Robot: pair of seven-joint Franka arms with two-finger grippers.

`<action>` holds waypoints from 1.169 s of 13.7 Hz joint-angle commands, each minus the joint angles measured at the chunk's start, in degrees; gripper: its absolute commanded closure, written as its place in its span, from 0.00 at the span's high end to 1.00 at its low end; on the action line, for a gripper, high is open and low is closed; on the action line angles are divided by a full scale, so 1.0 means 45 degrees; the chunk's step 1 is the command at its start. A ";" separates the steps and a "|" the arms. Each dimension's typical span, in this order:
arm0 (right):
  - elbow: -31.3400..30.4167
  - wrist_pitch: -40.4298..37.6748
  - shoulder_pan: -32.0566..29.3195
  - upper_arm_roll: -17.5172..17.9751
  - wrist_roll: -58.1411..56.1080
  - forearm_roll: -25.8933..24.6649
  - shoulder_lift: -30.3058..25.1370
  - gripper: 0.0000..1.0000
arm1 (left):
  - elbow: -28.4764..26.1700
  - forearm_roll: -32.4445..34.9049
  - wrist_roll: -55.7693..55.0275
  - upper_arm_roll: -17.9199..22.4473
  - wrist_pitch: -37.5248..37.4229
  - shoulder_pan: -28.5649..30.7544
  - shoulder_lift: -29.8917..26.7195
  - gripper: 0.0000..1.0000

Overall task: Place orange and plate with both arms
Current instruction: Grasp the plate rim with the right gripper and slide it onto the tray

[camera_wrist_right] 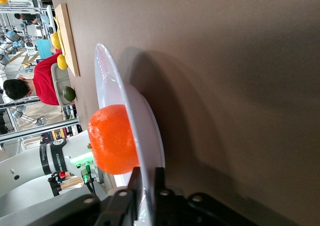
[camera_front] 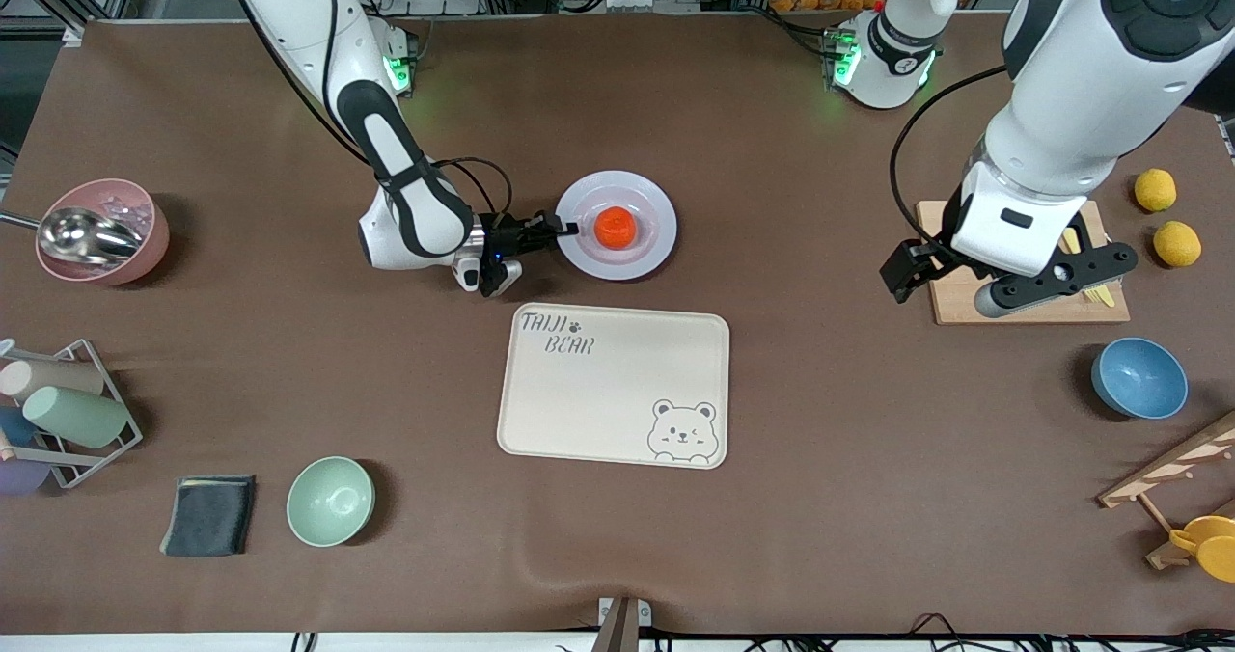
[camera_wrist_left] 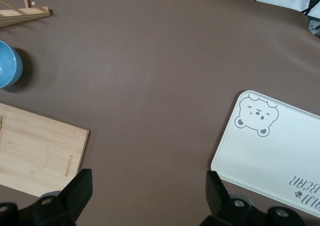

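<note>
Orange (camera_front: 615, 227), one, on one plate (camera_front: 649, 197), two lemons (camera_front: 1155, 190)

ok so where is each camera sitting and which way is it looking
Front view: high across the table, facing both arms; right gripper shut on the plate rim, orange on the plate, left gripper open over the cutting board.
Left wrist view: on the left wrist, looking down at the table, its open fingers showing.
Right wrist view: on the right wrist, level with the table, facing the plate and orange.
Shared: the bear tray, in the front and left wrist views.
</note>
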 commanded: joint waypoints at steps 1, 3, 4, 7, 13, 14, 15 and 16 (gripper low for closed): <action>-0.0122 -0.0001 0.0135 -0.0114 -0.0325 0.0445 -0.0166 0.00 | 0.0082 -0.0876 0.1126 0.0224 -0.0321 0.0354 -0.0665 1.00; -0.0141 -0.0060 0.0058 -0.0114 -0.0150 0.0445 -0.0360 0.00 | 0.0024 -0.1172 0.2492 0.1587 -0.0340 -0.0111 -0.0921 1.00; -0.0142 -0.0253 -0.0020 -0.0095 0.0025 0.0445 -0.0555 0.00 | -0.0015 -0.1347 0.3137 0.2522 -0.0534 -0.0695 -0.1115 1.00; -0.0064 -0.0704 -0.0293 -0.0114 0.0514 0.0445 -0.0986 0.00 | -0.0073 -0.1777 0.4271 0.3858 -0.1004 -0.1209 -0.1526 1.00; 0.2254 -0.0432 -0.0762 -0.0192 0.2993 0.0953 -0.0482 0.00 | -0.0289 -0.1817 0.5154 0.4543 -0.1531 -0.1209 -0.1898 1.00; 0.2841 -0.0296 -0.0879 -0.0212 0.3189 0.0953 -0.0053 0.00 | -0.0385 -0.1837 0.5174 0.4544 -0.1532 -0.1209 -0.1956 1.00; 0.3465 -0.0043 -0.0938 -0.0212 0.3307 0.0953 0.0376 0.00 | -0.0580 -0.1876 0.5174 0.4544 -0.1532 -0.1209 -0.2131 1.00; 0.4071 0.0443 -0.1016 -0.0212 0.3598 0.0953 0.0767 0.00 | -0.0601 -0.1876 0.5155 0.4544 -0.1551 -0.1189 -0.2152 1.00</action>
